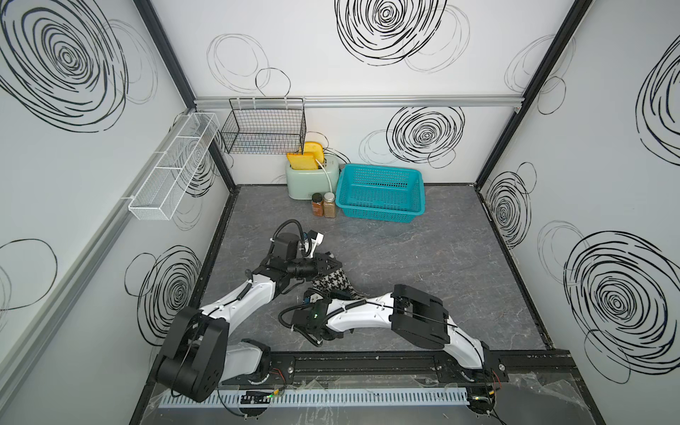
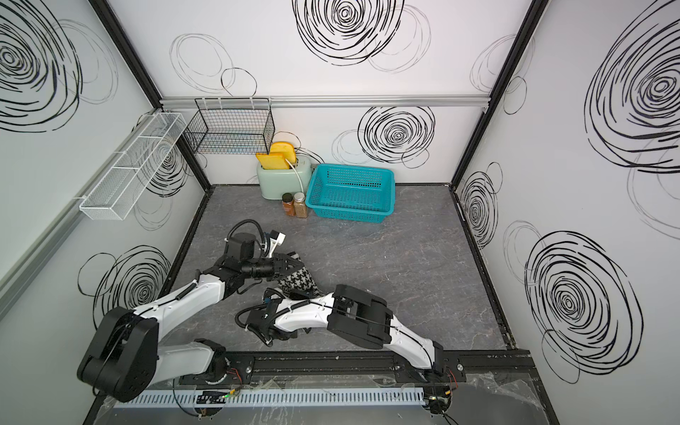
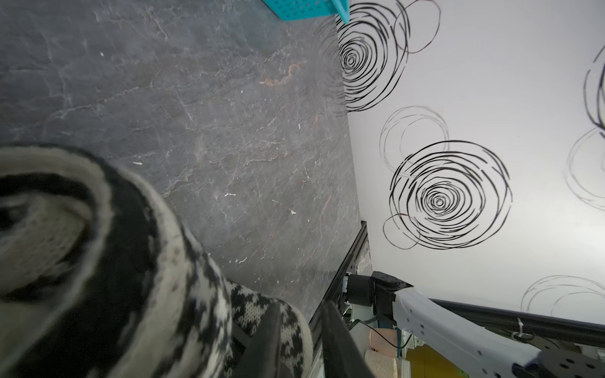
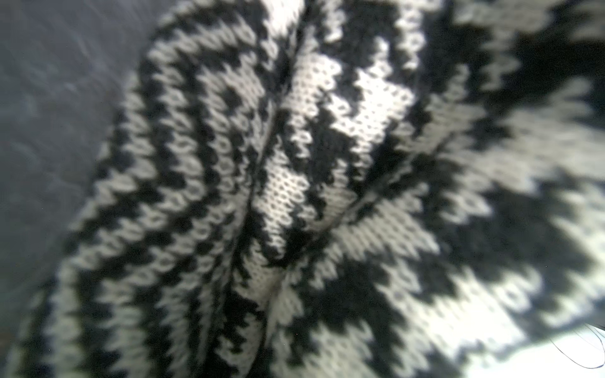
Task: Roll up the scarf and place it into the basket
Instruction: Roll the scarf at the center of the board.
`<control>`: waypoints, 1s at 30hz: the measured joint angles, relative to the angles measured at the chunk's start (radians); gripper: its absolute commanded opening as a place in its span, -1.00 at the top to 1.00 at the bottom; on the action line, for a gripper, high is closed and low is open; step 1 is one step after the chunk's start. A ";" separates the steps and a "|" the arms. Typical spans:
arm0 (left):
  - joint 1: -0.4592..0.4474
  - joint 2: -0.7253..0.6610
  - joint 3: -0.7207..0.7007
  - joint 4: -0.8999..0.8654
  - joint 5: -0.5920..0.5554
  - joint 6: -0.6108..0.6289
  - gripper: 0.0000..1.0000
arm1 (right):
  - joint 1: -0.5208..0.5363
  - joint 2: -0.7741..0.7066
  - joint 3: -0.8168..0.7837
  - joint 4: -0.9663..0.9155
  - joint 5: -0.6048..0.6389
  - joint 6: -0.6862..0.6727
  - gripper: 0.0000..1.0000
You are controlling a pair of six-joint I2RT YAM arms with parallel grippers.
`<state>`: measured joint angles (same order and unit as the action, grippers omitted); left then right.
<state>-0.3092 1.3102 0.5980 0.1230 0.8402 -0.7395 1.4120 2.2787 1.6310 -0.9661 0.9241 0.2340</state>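
The scarf is a black-and-white knitted roll on the grey table near the front middle, between my two grippers. My left gripper comes in from the left and is shut on the roll's end. In the left wrist view one dark finger lies across the scarf and the gripper pinches its edge. My right gripper sits under its wrist at the roll's near side. Its fingers are hidden by the scarf, whose folds bunch toward the jaws. The turquoise basket stands empty at the back.
A mint toaster with yellow toast stands left of the basket, with two spice jars in front of it. A black wire basket and a white mesh rack hang on the walls. Walls close in on three sides of the table.
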 measured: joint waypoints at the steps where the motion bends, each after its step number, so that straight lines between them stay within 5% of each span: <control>1: -0.007 0.015 0.000 -0.004 -0.006 0.005 0.48 | 0.001 0.000 0.000 0.000 0.000 0.001 0.88; 13: 0.036 0.062 -0.005 -0.133 -0.084 0.126 0.48 | 0.026 -0.009 -0.008 0.004 0.011 0.031 0.30; 20: 0.085 0.111 -0.031 -0.132 -0.079 0.171 0.52 | 0.045 -0.076 -0.060 0.053 -0.018 0.064 -0.40; 30: 0.106 0.164 -0.050 -0.093 -0.043 0.185 0.54 | 0.095 -0.394 -0.311 0.285 -0.363 0.096 -0.59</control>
<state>-0.2035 1.4738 0.5484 0.0303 0.7971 -0.5541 1.5074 1.8851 1.3205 -0.6811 0.5610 0.3302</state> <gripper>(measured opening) 0.232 0.785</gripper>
